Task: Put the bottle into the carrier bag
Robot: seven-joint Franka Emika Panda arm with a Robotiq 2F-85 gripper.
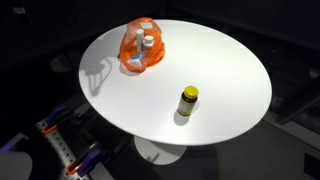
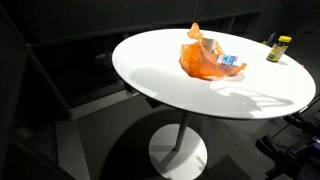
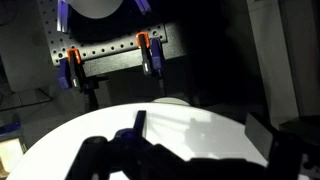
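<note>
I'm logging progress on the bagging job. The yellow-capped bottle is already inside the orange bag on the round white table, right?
Not quite. The yellow-capped bottle is not inside the orange bag. It stands upright on the round white table, apart from the bag. Both exterior views show this.

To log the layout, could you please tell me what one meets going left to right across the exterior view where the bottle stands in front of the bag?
Clamps off the table → orange carrier bag → yellow-capped bottle.
</note>
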